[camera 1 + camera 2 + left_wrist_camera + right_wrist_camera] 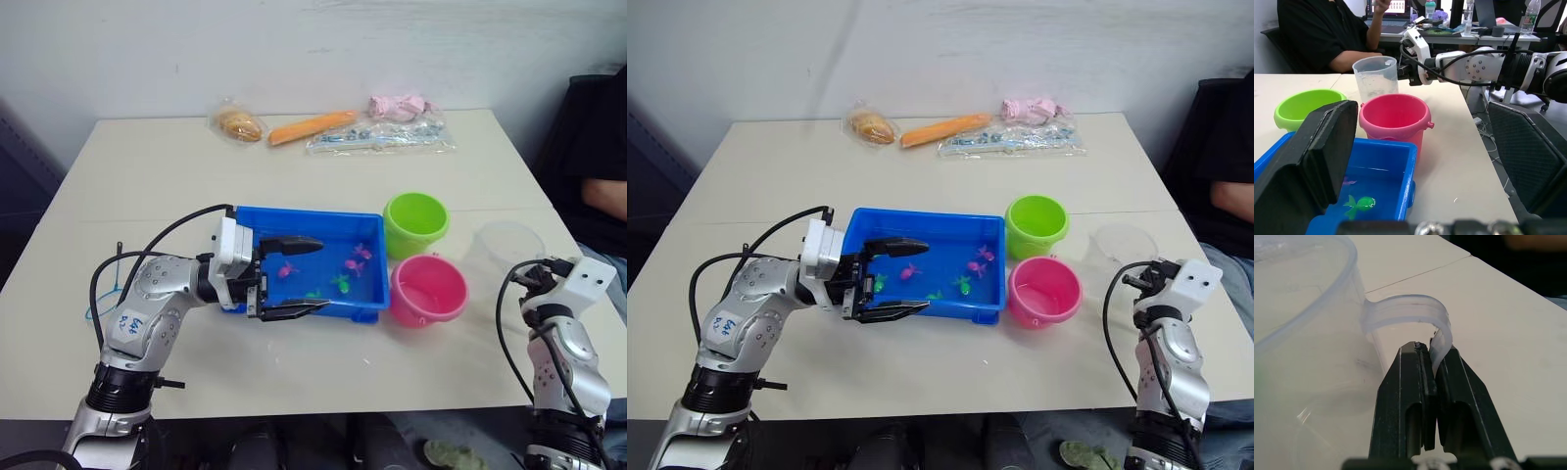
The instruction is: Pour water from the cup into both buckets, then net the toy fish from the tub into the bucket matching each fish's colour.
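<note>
The blue tub sits mid-table and holds pink toy fish and green toy fish. My left gripper is open at the tub's near-left corner, with one finger over the water and the other along the front rim. To the tub's right stand the lime green bucket and, nearer, the pink bucket. The clear cup stands upright right of the buckets. My right gripper is shut on the cup's handle. The net lies on the table left of my left arm.
Along the table's far edge lie a bagged bun, an orange carrot-like item, a pink bundle and a clear plastic bag. A person sits off the table's right side.
</note>
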### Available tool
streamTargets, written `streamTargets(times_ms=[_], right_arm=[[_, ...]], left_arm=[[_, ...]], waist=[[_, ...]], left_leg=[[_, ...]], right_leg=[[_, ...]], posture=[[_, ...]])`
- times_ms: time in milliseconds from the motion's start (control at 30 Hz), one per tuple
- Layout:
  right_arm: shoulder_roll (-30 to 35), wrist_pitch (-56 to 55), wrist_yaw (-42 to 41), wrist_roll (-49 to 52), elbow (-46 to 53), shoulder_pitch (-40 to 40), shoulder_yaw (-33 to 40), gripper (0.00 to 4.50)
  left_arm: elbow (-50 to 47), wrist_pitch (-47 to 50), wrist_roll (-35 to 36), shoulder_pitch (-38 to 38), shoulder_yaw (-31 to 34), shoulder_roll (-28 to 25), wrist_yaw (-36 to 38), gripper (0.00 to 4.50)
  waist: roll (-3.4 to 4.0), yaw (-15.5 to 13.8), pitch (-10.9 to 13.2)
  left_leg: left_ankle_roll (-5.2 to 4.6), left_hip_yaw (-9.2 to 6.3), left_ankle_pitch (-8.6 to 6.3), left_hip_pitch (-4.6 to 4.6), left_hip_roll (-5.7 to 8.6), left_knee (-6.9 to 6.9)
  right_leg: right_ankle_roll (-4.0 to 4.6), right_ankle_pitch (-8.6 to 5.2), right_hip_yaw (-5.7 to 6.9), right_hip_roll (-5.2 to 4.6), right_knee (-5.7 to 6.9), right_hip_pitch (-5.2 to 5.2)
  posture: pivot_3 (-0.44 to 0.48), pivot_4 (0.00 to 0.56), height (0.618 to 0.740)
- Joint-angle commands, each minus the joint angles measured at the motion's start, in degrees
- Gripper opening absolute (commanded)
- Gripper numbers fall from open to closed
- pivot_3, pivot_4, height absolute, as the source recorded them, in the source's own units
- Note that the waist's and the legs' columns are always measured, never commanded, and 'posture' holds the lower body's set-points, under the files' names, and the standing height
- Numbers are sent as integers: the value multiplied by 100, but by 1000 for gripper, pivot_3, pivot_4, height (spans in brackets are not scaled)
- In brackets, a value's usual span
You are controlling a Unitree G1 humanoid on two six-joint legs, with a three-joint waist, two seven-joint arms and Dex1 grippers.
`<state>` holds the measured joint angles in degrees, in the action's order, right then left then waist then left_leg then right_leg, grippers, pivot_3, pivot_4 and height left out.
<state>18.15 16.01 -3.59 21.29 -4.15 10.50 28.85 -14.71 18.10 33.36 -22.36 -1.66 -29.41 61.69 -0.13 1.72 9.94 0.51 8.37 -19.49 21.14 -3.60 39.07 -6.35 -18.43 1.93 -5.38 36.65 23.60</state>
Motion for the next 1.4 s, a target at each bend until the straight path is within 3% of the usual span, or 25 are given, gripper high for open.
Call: streamTargets(times_ms=[33,133,267,467,733,900,1067,1200,1400], right_arm=[[37,-302,-22,-209,-52,-33,-98,59],[0,-263,9,-62,-45,-75,12,59],[-45,-216,170,-55,260,-316,68,1453],[-204,163,175,154,1482,-1414,119,4385],[-185,595,63,525,2473,-2369,378,4385],[697,-214,-1930,1200,3887,-3319,890,4385],[1578,-308,-3001,1694,4249,-3094,736,4385],[2173,-468,-3873,1568,4133,-2502,46,4385],[2335,-605,-4487,1379,3940,-1805,-922,4385]], left_arm=[[3,-164,-110,-76,52,-33,-31,4500],[129,-220,-137,-139,147,-100,11,4500],[181,-264,-123,-165,177,-181,101,4500],[115,-211,-97,-46,257,-293,85,4500],[105,-195,-53,170,356,-486,116,4500],[298,-44,-21,963,1276,-899,-275,4500],[548,-310,-140,1687,2281,-1102,-664,4500],[1173,-533,-263,2048,3367,-1046,-1434,4500],[1770,-517,-355,3028,4486,-914,-2137,4500]], waist=[[0,8,0],[0,4,0],[0,-11,0],[0,-14,0],[-1,12,0],[16,-2,-2],[-61,50,7],[-75,-11,10],[-82,-11,7]], left_leg=[[0,0,0,-1,-1,0],[0,0,0,-1,-1,-1],[0,0,0,1,-2,-1],[-1,-4,-1,3,-3,-5],[-4,-4,-3,-4,-5,-8],[-11,1,-9,-14,-3,-44],[-16,6,-12,-39,-18,-45],[-23,3,-16,-41,-16,-47],[-38,7,-28,-37,-13,-46]], right_leg=[[0,0,0,1,0,0],[0,0,-1,0,0,0],[0,0,1,-1,-3,0],[0,0,4,-3,-6,0],[1,1,-6,-2,-5,0],[1,0,-24,1,-21,4],[1,2,-23,2,-24,-13],[2,2,-17,-15,-24,-15],[2,2,3,-40,-39,-16]], posture=[[0,150,740],[0,150,740],[0,150,740],[0,150,740],[0,150,740],[0,150,740],[0,150,740],[0,150,740],[0,150,740]])
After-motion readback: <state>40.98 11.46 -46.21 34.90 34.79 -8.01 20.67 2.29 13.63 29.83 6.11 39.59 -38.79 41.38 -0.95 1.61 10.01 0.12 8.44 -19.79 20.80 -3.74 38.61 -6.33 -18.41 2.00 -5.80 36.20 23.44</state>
